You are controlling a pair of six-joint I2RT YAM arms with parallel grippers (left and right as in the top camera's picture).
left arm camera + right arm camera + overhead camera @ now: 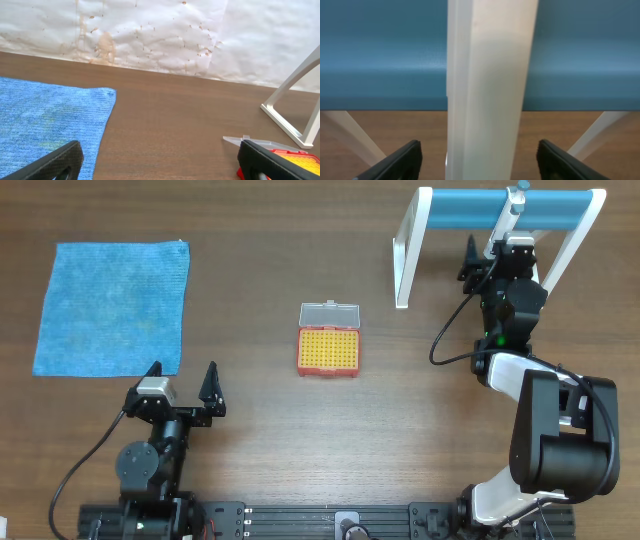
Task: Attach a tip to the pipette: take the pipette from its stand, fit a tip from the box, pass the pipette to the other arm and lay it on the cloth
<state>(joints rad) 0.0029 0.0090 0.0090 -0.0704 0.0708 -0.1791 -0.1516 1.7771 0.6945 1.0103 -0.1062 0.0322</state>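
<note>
In the top view the pipette (517, 197) hangs on the stand (470, 208) at upper right, right end effector (492, 253) beside it, left end effector (183, 383) spread apart at lower left below the cloth (112, 308), tip box (328, 345) mid-frame; the left wrist view has cloth (45, 125) at left and tip box (295, 155) at lower right; the right wrist view puts the pipette (490, 85) between its parted fingers (395, 162), untouched.

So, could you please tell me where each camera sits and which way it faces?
Top view: fixed overhead, looking down on the brown wooden table; both arms show.
Left wrist view: on the left arm, low, facing the papered wall; open left gripper shows.
Right wrist view: on the right arm, facing the white plastic pipette on the blue stand bar; open right gripper flanks it.
Shared by top and left wrist: blue woven cloth, orange tip box.
</note>
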